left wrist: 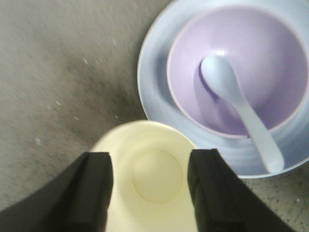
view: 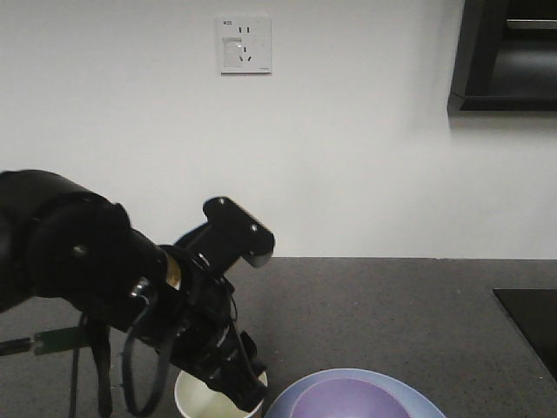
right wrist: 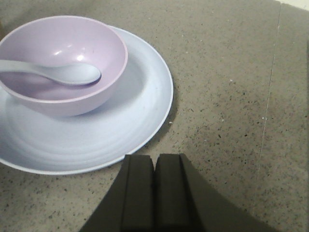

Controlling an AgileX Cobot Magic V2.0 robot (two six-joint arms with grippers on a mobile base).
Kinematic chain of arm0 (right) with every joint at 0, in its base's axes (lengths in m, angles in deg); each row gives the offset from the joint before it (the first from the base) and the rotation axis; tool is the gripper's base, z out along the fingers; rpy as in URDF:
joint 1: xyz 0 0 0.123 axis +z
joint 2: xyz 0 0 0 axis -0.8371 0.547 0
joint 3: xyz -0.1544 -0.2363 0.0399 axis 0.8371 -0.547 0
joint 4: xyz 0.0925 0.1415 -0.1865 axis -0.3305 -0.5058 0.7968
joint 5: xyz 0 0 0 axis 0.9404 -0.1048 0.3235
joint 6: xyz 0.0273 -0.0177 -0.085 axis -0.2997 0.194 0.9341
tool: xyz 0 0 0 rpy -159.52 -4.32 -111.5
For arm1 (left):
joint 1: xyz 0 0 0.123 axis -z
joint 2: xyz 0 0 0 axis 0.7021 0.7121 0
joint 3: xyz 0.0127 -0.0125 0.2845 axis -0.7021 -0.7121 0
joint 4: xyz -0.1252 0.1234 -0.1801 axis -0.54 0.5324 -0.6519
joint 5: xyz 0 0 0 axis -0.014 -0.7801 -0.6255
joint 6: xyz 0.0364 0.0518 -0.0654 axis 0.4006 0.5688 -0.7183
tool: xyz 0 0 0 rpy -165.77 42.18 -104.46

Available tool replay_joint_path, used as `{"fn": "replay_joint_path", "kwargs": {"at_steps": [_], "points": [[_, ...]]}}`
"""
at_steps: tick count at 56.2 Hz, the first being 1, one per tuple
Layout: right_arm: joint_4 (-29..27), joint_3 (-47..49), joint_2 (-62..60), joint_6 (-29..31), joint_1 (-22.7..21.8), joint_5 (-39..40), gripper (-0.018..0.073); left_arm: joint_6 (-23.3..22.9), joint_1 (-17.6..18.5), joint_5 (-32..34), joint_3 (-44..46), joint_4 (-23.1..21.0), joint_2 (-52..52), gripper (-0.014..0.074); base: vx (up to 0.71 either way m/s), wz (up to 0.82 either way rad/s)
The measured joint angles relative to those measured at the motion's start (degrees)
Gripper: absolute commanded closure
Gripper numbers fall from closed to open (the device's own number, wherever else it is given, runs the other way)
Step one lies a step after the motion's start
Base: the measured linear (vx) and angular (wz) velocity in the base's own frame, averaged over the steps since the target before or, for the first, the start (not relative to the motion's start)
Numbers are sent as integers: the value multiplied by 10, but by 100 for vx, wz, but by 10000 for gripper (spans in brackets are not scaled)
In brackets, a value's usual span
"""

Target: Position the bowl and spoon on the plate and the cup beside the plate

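The black left gripper (left wrist: 149, 179) points steeply downward, its two fingers spread wide; the black right gripper (right wrist: 155, 186) seems low, fingers pressed fully together.

Bowl, spoon, plate and cup sitting together on the dark counter.

The lavender bowl (left wrist: 236, 67) is resting upright on the pale blue plate (left wrist: 154, 92), toward one side of it so a wide band of plate is showing. The pale blue spoon (left wrist: 241, 108) is lying inside the bowl, its scoop down near the bowl's centre and its handle leaning out over the rim. The cup (left wrist: 149, 179), cream inside, is standing upright just beside the plate's edge; whether the two are touching cannot be told. In the right wrist view the glossy bowl (right wrist: 63, 63) is catching highlights, with the spoon (right wrist: 58, 72) crossing it above the plate (right wrist: 120, 125).
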Motion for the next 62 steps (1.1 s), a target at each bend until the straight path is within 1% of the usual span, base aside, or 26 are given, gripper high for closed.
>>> {"fn": "replay_joint_path", "kwargs": {"at_steps": [2, 5, 9, 10, 16, 22, 28, 34, 39, 43, 48, 51, 56, 62], "points": [[0, 0, 0, 0, 0, 4, 568, 2, 0, 5, 0, 0, -16, 301, 0, 0], [-1, 0, 0, 0, 0, 9, 568, 3, 0, 11, 0, 1, -38, 399, 0, 0], [-8, 0, 0, 0, 0, 20, 568, 5, 0, 14, 0, 6, -74, 575, 0, 0], [-11, 0, 0, 0, 0, 22, 568, 5, 0, 14, 0, 8, -81, 606, 0, 0], [-34, 0, -5, 0, 0, 33, 568, 7, 0, 16, -5, 24, -140, 605, 0, 0], [-51, 0, -21, 0, 0, 36, 568, 7, 0, 36, -45, 36, -212, 602, 0, 0], [-61, 0, -52, 0, 0, 37, 568, 7, 0, 75, -125, 56, -293, 602, 0, 0], [-63, 0, -93, 0, 0, 33, 568, 0, 0, 114, -236, 86, -374, 601, 0, 0], [-64, 0, -133, 3, 0, 20, 568, -33, 0, 140, -326, 98, -434, 600, 0, 0], [-64, -1, -165, 12, 0, 6, 568, -74, 0, 172, -409, 99, -477, 600, 0, 0], [-64, -15, -204, 21, 0, 4, 568, -128, 0, 224, -511, 100, -533, 600, 0, 0], [-64, -31, -223, 23, 0, 7, 568, -149, 0, 260, -561, 100, -561, 600, 0, 0], [-63, -50, -244, 25, 0, 24, 568, -167, 0, 321, -624, 101, -593, 600, 0, 0], [-63, -54, -250, 26, 0, 43, 568, -181, 0, 394, -664, 101, -605, 599, 0, 0]]}}
